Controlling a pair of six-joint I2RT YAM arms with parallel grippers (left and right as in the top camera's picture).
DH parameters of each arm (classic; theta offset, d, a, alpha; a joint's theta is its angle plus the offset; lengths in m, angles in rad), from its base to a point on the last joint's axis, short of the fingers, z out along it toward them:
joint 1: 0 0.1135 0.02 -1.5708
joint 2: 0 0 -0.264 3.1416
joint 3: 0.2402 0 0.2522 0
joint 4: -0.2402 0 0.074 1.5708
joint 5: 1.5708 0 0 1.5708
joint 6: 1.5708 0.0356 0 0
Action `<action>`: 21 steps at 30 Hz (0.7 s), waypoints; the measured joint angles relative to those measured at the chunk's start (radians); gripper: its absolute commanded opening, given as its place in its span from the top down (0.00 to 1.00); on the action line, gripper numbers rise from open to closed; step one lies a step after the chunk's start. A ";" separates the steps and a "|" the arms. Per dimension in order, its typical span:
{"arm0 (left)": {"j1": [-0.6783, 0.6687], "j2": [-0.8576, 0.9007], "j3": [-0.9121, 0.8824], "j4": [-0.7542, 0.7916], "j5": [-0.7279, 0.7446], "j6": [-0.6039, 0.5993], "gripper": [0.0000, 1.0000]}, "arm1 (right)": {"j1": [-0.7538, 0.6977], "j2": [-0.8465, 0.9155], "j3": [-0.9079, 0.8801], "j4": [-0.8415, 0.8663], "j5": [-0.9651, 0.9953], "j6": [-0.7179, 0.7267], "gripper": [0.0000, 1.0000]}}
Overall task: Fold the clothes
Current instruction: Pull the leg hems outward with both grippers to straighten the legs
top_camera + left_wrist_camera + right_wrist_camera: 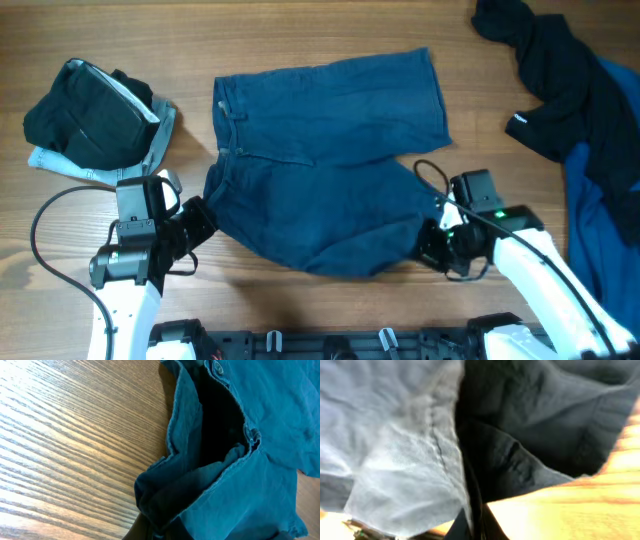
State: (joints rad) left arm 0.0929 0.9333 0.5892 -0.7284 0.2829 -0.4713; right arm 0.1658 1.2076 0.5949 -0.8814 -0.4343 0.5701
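Left tool clamped on the shorts at eight o'clock. Right tool grips them at four o'clock.

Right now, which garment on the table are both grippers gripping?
The teal-blue shorts spread mid-table; the black bundle left and black-and-blue pile right lie untouched.

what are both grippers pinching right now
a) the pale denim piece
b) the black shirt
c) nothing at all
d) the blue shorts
d: the left gripper is shut on the waist corner of the blue shorts and the right gripper on the near leg's hem, with fabric bunched at the fingers in both wrist views.
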 measured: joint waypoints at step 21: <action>0.000 0.003 0.000 0.007 0.000 0.023 0.96 | 0.000 0.118 0.203 -0.006 0.147 -0.060 0.84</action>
State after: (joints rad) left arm 0.0929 0.9360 0.5892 -0.7216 0.2829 -0.4484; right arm 0.1658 1.3254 0.7982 -0.8875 -0.2871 0.5102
